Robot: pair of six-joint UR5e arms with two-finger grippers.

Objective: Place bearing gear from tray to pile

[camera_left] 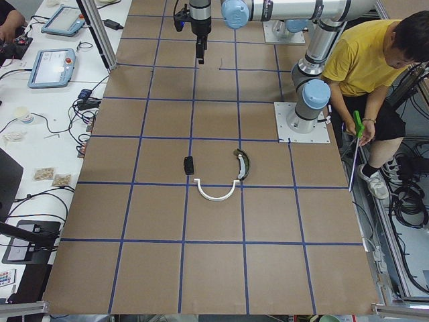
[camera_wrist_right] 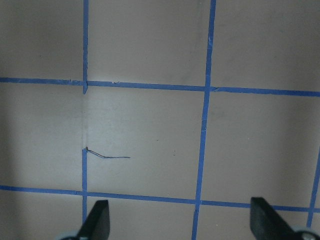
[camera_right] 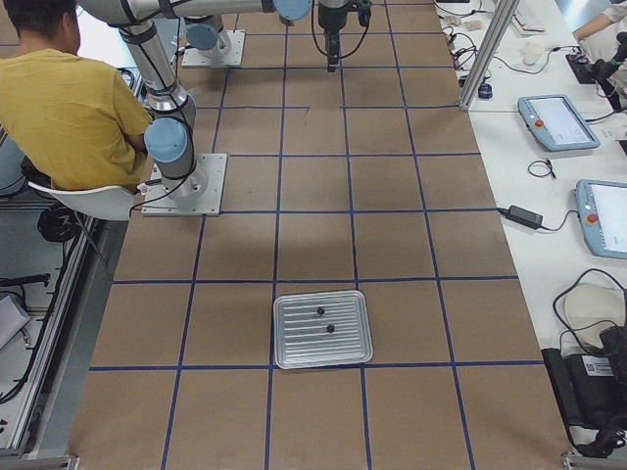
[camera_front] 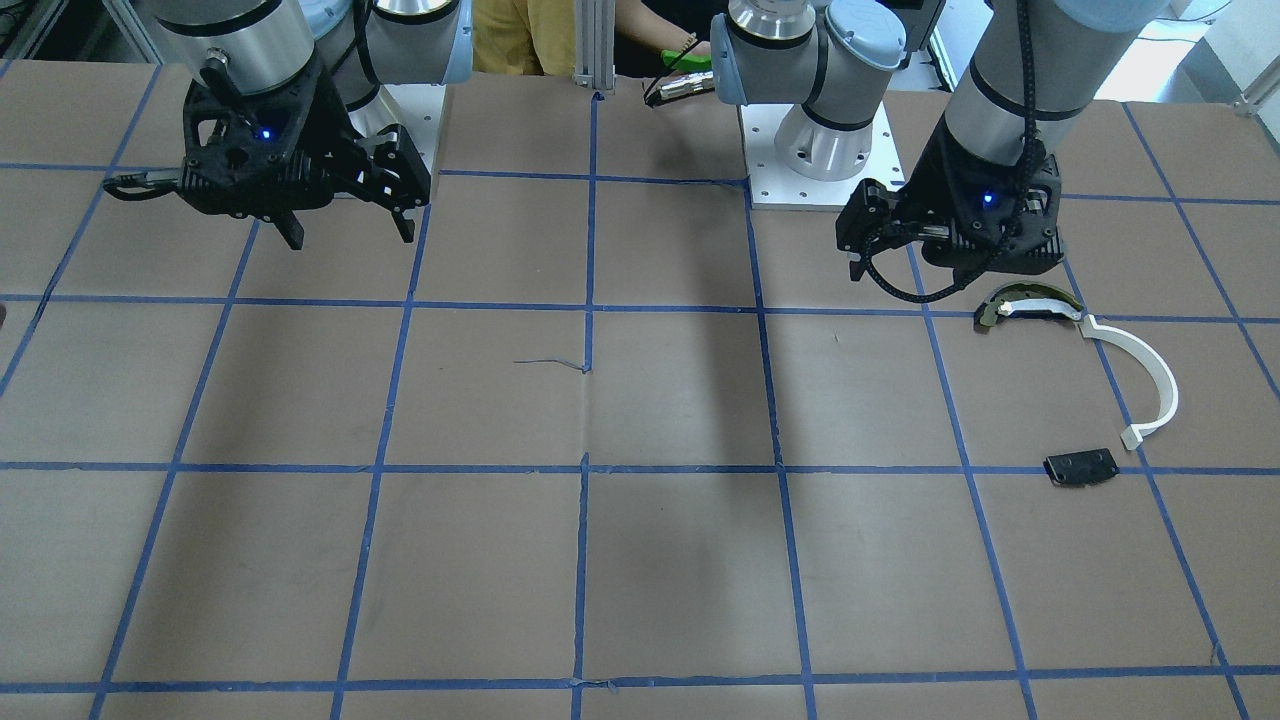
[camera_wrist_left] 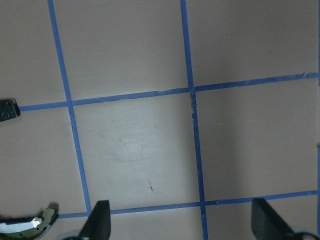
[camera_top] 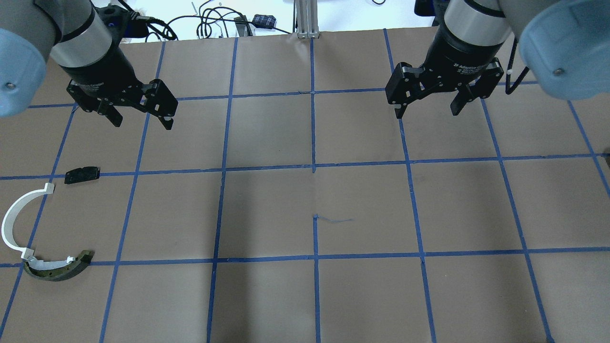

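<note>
The pile lies at the table's left: a thin white plastic arc (camera_top: 14, 219), a dark curved piece with a cream strip (camera_top: 57, 271) and a small black plate (camera_top: 82, 174). It also shows in the front view: arc (camera_front: 1150, 370), curved piece (camera_front: 1030, 305), plate (camera_front: 1082, 467). The metal tray (camera_right: 294, 352) shows only in the exterior right view, with two small dark parts (camera_right: 320, 311) on it; I cannot tell which is the bearing gear. My left gripper (camera_top: 142, 123) hangs open and empty above and beyond the pile. My right gripper (camera_top: 427, 113) is open and empty, far from the tray.
A person in a yellow shirt (camera_left: 365, 57) sits beside the robot's bases. Tablets and cables (camera_right: 558, 117) lie on the side bench beyond the table's far edge. Blue tape lines grid the brown tabletop.
</note>
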